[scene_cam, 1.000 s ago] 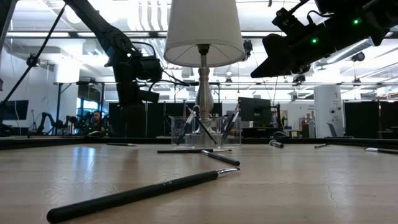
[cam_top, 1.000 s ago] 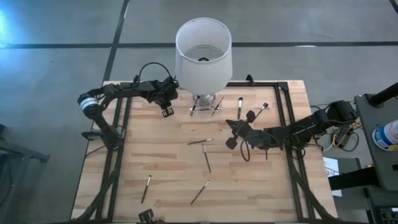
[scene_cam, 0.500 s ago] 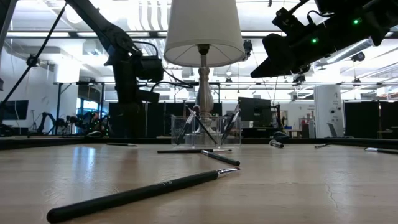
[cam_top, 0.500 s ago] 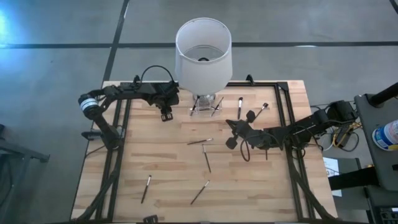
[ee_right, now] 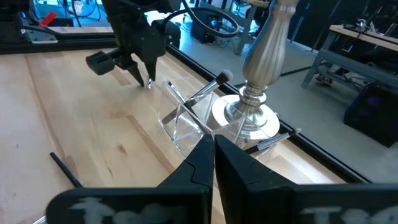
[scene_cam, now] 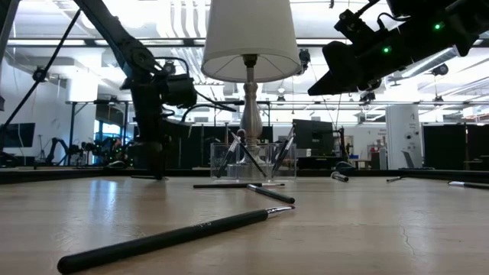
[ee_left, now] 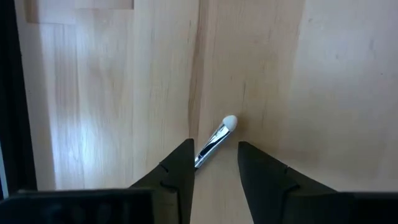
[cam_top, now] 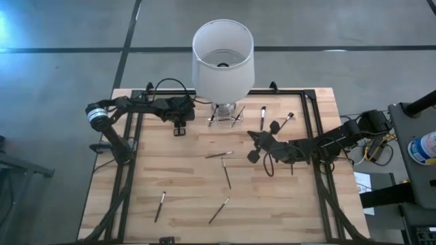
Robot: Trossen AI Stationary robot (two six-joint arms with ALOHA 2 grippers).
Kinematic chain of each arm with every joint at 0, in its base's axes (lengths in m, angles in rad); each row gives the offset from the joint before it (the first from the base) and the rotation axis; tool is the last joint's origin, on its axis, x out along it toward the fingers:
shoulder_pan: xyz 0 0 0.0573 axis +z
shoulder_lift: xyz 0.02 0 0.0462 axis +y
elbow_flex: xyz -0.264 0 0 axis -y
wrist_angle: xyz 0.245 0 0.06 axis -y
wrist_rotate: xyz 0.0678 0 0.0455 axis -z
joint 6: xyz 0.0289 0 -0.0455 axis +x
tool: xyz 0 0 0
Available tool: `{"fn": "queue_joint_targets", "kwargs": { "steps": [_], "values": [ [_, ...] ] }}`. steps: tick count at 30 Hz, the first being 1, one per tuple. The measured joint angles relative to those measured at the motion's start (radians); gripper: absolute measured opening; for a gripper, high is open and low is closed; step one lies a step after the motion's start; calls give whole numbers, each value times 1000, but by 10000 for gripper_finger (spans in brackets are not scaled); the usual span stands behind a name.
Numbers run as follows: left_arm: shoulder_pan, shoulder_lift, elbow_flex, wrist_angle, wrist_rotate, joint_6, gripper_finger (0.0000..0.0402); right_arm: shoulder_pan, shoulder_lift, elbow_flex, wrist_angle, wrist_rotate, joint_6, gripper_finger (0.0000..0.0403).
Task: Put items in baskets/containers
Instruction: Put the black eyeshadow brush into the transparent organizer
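Observation:
My left gripper [ee_left: 214, 163] is open and points down at the table's far left part [cam_top: 179, 129]. Its fingers stand on either side of a thin brush [ee_left: 217, 138] with a silvery ferrule and white tip, which lies flat on the wood. The clear holder [cam_top: 225, 116] stands at the lamp's foot with several brushes leaning in it [scene_cam: 248, 159]. More brushes lie loose on the table [cam_top: 219, 155] [cam_top: 226, 174] [cam_top: 219, 210]. My right gripper [ee_right: 213, 149] is shut with nothing in it, and hovers right of the table's middle [cam_top: 253, 146]. My left gripper comes at the brush from above, fingers across it near the ferrule [ee_left: 208, 151]. The brush lies on the table between the open fingers. Whether either finger touches it, I cannot tell.
A lamp with a large white shade [cam_top: 223, 54] stands at the far edge, its metal base [ee_right: 252, 115] right behind the holder. Other brushes lie near the lamp [cam_top: 263, 117] [cam_top: 287, 120] and at the near left [cam_top: 160, 206]. A black frame [cam_top: 315, 136] borders the table.
My left gripper has come down to the tabletop and moved a little toward the table's near edge, away from the holder. It now stands over the brush lying there. The right arm has kept still.

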Motion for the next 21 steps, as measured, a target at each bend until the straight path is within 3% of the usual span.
{"fn": "queue_joint_targets", "kwargs": {
  "steps": [12, 21],
  "values": [
    [0, 0, -11, 60, 16, 14, 114, 0, 0, 0, 0, -1, 0, 8],
    [0, 18, -16, 119, 44, 8, 66, 0, 0, 0, 0, -1, 0, 8]
  ]
}}
